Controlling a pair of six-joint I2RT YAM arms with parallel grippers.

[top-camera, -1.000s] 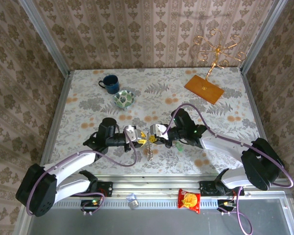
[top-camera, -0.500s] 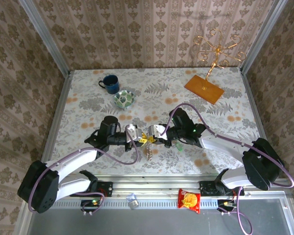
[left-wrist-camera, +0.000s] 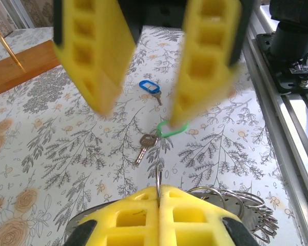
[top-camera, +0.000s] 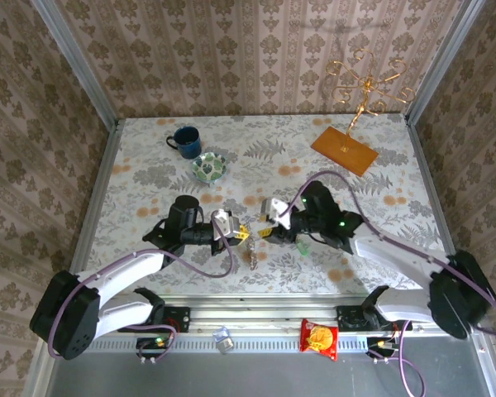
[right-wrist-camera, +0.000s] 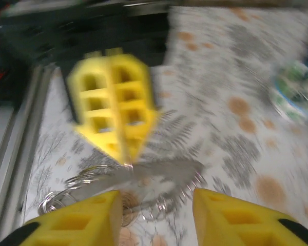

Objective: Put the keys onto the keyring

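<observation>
Looking over the flower-printed table point(left-wrist-camera: 51, 138), we see the left gripper point(left-wrist-camera: 159, 190), its gridded yellow jaws pinched together on the thin wire keyring point(left-wrist-camera: 158, 177). The right gripper point(left-wrist-camera: 139, 110) faces it, jaws apart. The silvery green-tagged key point(left-wrist-camera: 155, 137) and blue-tagged key point(left-wrist-camera: 150, 88) lie flat on the table.

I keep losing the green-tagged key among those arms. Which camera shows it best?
The left wrist view: the green-tagged key lies sharp on the table, tag and blade both plain. In the top view it is too small to tell apart. The right wrist view is too blurred to tell.
</observation>
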